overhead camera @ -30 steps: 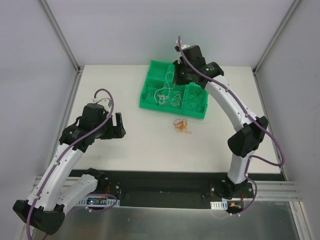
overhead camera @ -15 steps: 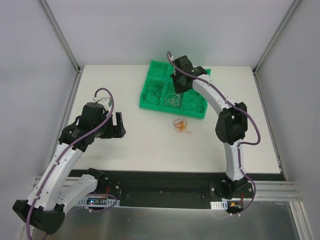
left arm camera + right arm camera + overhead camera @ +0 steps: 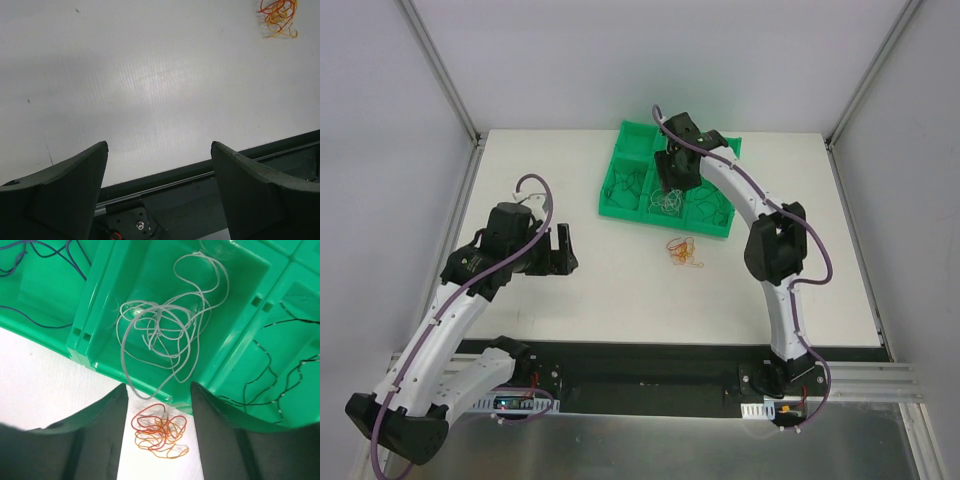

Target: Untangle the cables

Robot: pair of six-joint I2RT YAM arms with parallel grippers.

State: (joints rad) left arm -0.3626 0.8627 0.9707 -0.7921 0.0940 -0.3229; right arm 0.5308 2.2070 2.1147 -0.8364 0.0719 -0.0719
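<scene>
Left arm bent low, jaws wide; right arm outstretched, jaws parted.

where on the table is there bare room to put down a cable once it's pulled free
Widest bare patch: between the left gripper and the red-orange tangle. The far-left corner of the table, beside the green tray, is bare too. Crowded: the tray itself, the right gripper over it, and the narrow strip between tray and tangle.

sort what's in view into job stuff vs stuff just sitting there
Job:
white cable
black cable
dark cable
red-orange tangle
green tray

Just there:
table
frame post
</scene>
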